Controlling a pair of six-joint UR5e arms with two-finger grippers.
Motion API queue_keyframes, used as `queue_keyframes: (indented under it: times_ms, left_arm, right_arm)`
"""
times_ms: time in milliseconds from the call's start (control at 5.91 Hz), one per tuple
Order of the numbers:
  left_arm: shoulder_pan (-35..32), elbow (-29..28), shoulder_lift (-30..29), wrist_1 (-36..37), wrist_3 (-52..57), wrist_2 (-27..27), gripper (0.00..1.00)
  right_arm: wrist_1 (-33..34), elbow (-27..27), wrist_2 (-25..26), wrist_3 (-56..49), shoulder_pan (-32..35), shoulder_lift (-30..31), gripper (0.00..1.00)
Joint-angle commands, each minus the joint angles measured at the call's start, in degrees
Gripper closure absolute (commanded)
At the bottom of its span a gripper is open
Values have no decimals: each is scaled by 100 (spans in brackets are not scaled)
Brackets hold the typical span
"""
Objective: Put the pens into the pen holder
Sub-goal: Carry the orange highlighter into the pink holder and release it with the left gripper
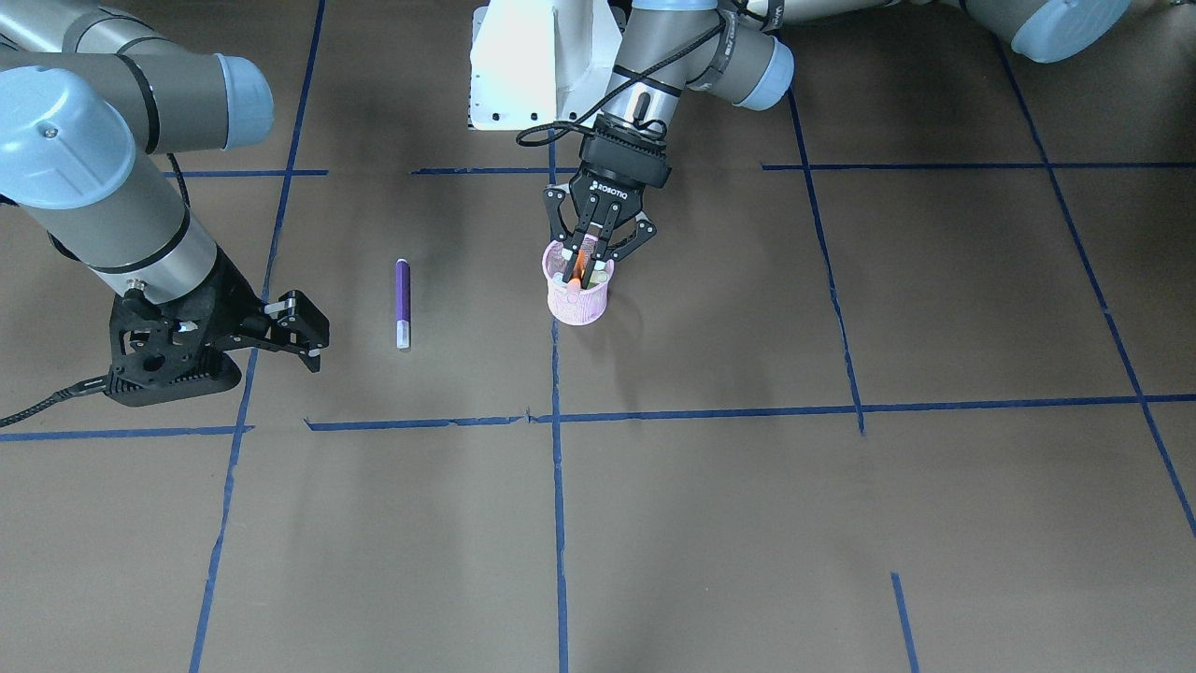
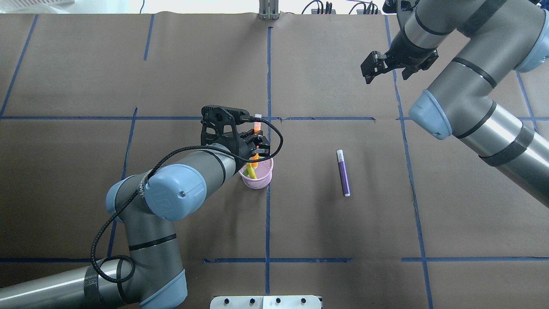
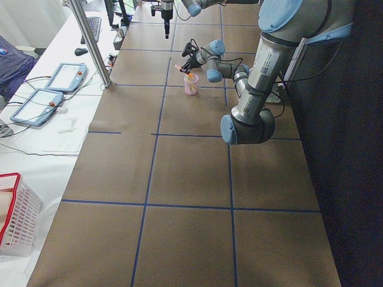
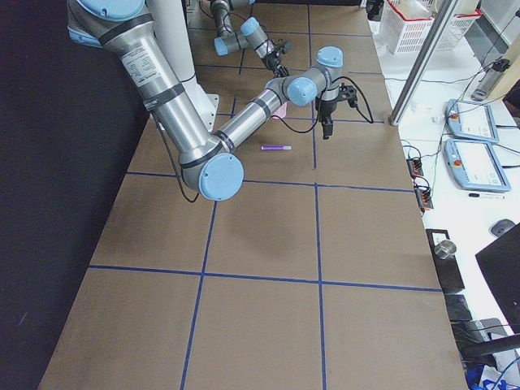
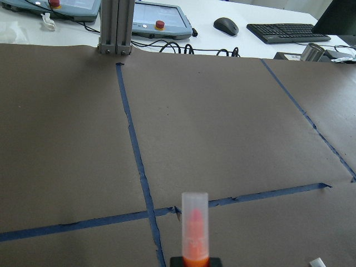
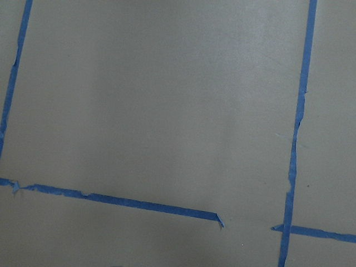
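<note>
The pink mesh pen holder (image 1: 579, 301) stands near the table's middle, also in the overhead view (image 2: 257, 179). My left gripper (image 1: 585, 264) is right above it, shut on the orange pen (image 2: 256, 128), which is tilted with its lower end inside the cup and its pale cap up (image 5: 194, 222). The green pen (image 2: 251, 172) leans inside the cup. The purple pen (image 1: 403, 304) lies flat on the table, apart from the cup, also in the overhead view (image 2: 343, 172). My right gripper (image 2: 371, 65) hovers open and empty beyond the purple pen.
Brown paper with blue tape lines (image 2: 268, 86) covers the table. A metal post (image 5: 115, 26), tablets, a keyboard and a mouse stand past the far edge. A white basket (image 3: 15, 218) sits off the table's end.
</note>
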State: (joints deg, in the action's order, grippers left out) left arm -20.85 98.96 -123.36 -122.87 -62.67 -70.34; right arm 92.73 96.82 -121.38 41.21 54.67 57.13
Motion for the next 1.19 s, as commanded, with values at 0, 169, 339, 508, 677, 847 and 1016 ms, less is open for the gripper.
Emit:
queue_keyframes:
  times_ms: [0, 169, 339, 508, 677, 847, 1016]
  left_arm:
    - [37, -17, 23, -17, 0, -6, 84]
    - [46, -35, 23, -18, 26, -15, 50]
    - [55, -26, 14, -18, 26, -32, 12]
    - [46, 0, 5, -9, 26, -50, 1]
    - [12, 131, -30, 43, 496, -154, 0]
    - [-232, 193, -47, 140, 710, -538, 0]
    - [-748, 315, -47, 793, 712, -1569, 0]
  right_arm:
    - [0, 12, 0, 10, 0, 0, 0]
    - [0, 12, 0, 19, 0, 0, 0]
    - [0, 3, 0, 19, 0, 0, 0]
    - [0, 3, 0, 19, -9, 0, 0]
    - [-9, 3, 9, 28, -9, 0, 0]
    - [-9, 3, 9, 36, -44, 0, 0]
    - [-9, 3, 17, 54, -96, 0, 0]
